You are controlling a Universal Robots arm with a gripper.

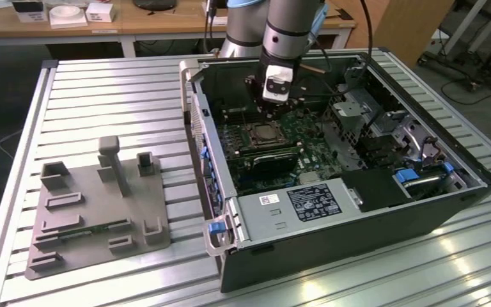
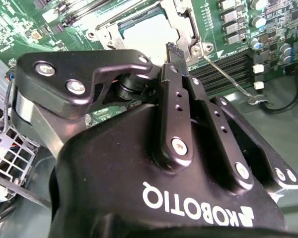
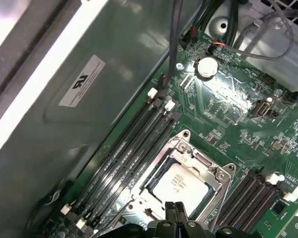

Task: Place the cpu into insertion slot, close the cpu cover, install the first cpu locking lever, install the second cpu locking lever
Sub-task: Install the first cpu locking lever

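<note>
In the exterior view, a ribbed silvery metal table (image 1: 109, 83) carries a grey moulded plastic fixture tray (image 1: 92, 211) at eight o'clock from the open black computer case (image 1: 348, 236). At the case's near end, about six o'clock, sits a grey metal box with a white label (image 1: 301, 204). Beyond it lies the green circuit board (image 1: 318, 157). Toward the board's centre the cpu (image 1: 265, 133), a small flat square chip with a silvery-grey top, is seated in the insertion slot (image 3: 157, 175), a square dark socket with a silvery surround. The cpu cover (image 3: 201, 161), a thin silvery hinged plate, lies flat over the slot, the chip showing through its square cut-out. The black gripper (image 1: 271, 107) hangs just above the socket's twelve o'clock side. In both wrist views its fingers (image 3: 170, 210) are clenched together, nothing seen between them. In the second wrist view a thin silvery wire lever (image 2: 233, 79) runs from the socket's corner across long black memory slots (image 2: 231, 60); whether it is latched I cannot tell. Farthest back, at eleven o'clock, stands a wooden desk (image 1: 143, 22).
</note>
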